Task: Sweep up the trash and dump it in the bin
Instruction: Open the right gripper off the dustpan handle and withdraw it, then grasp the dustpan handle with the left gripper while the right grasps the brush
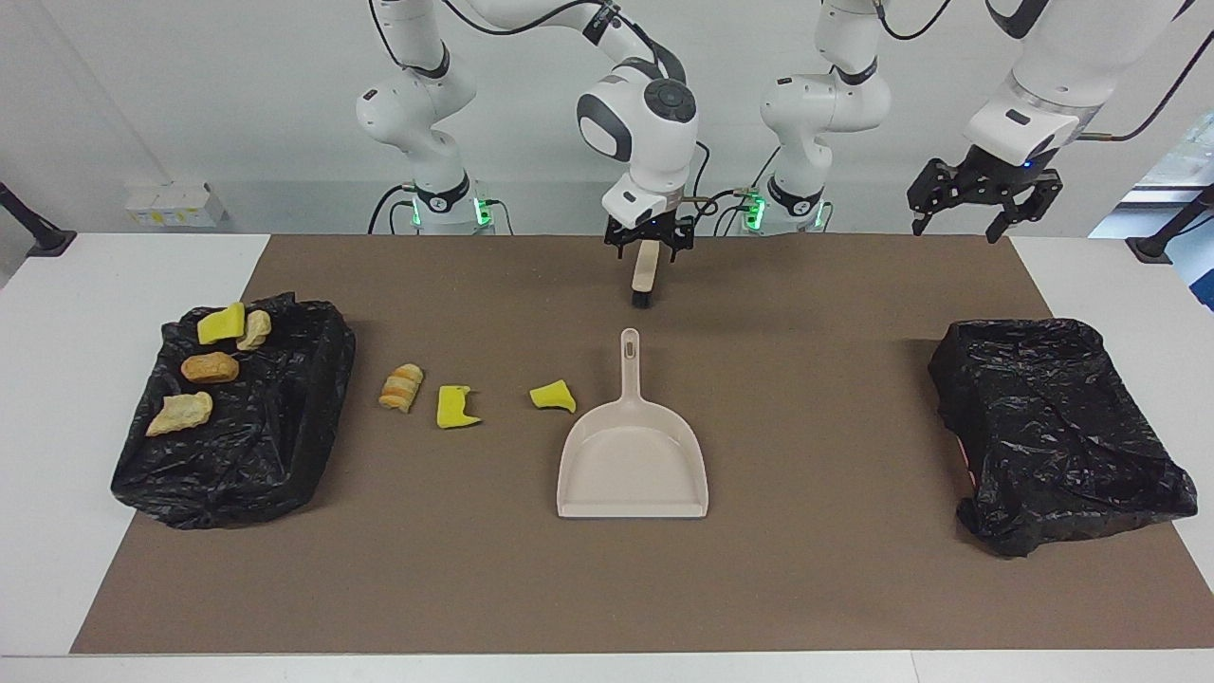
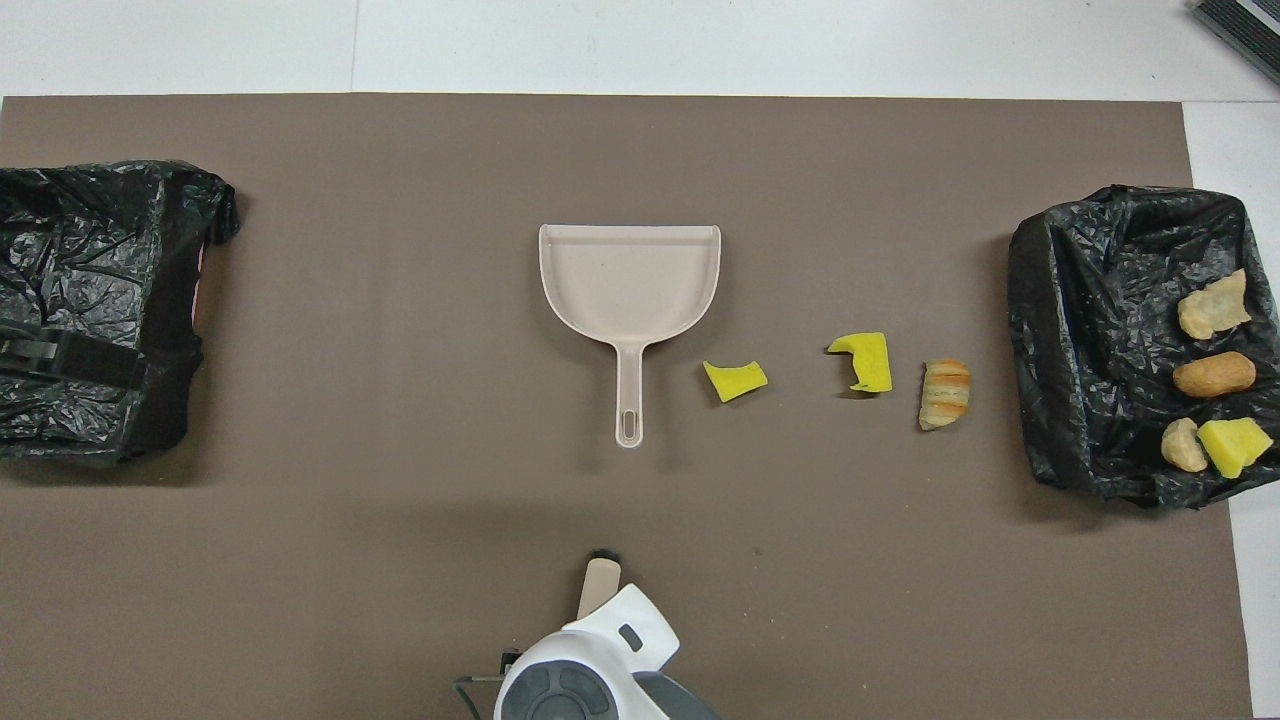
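Note:
Three bits of trash lie on the brown mat: a yellow scrap (image 1: 553, 396) beside the dustpan's handle, another yellow scrap (image 1: 455, 407) and a bread-like lump (image 1: 402, 387). Several more bits rest on the black-bagged bin (image 1: 285, 427) at the right arm's end. The beige dustpan (image 1: 633, 455) (image 2: 630, 280) lies flat mid-mat, its handle pointing toward the robots. The brush (image 1: 644, 277) (image 2: 600, 580) lies on the mat nearer the robots. My right gripper (image 1: 648, 245) hangs open over the brush's handle end. My left gripper (image 1: 953, 230) waits open, raised over the left arm's end of the table.
A second bin (image 1: 1053, 427) lined with a black bag stands at the left arm's end of the mat. The mat (image 1: 806, 588) ends short of the white table's edges.

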{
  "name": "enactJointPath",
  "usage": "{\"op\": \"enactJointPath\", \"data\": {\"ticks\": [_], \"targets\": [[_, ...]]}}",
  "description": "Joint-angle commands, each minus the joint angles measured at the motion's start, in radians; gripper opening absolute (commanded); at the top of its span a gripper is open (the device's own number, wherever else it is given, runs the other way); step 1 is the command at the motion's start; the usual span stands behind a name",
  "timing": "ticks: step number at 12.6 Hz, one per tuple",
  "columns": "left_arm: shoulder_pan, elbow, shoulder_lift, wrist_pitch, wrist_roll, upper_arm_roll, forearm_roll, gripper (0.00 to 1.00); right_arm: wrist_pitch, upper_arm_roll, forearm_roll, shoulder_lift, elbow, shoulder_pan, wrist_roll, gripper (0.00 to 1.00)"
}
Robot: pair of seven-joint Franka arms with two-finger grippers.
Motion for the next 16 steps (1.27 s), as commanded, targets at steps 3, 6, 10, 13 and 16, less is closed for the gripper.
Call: {"op": "enactJointPath", "data": {"ticks": [3, 6, 10, 13, 16], "targets": [[-0.006, -0.018, -0.017, 0.013, -0.012, -0.022, 0.005, 1.0, 0.133, -0.004, 0.052, -0.039, -0.147, 0.072, 0.081, 0.98], [-0.065, -0.034, -0.001, 0.073, -0.051, -0.035, 0.003, 1.0, 0.137, -0.002, 0.122, -0.039, -0.167, 0.108, 0.079, 0.8], [-0.195, -0.133, 0.027, 0.246, -0.183, -0.037, 0.003, 1.0, 0.138, -0.001, 0.149, -0.037, -0.165, 0.112, 0.065, 0.23], [-0.312, -0.182, 0.067, 0.353, -0.246, -0.035, 0.003, 1.0, 0.111, -0.005, 0.148, -0.03, -0.144, 0.098, 0.065, 0.0], [-0.41, -0.186, 0.136, 0.421, -0.338, -0.035, 0.005, 1.0, -0.047, -0.013, 0.122, -0.054, -0.106, 0.002, 0.039, 0.0]]}}
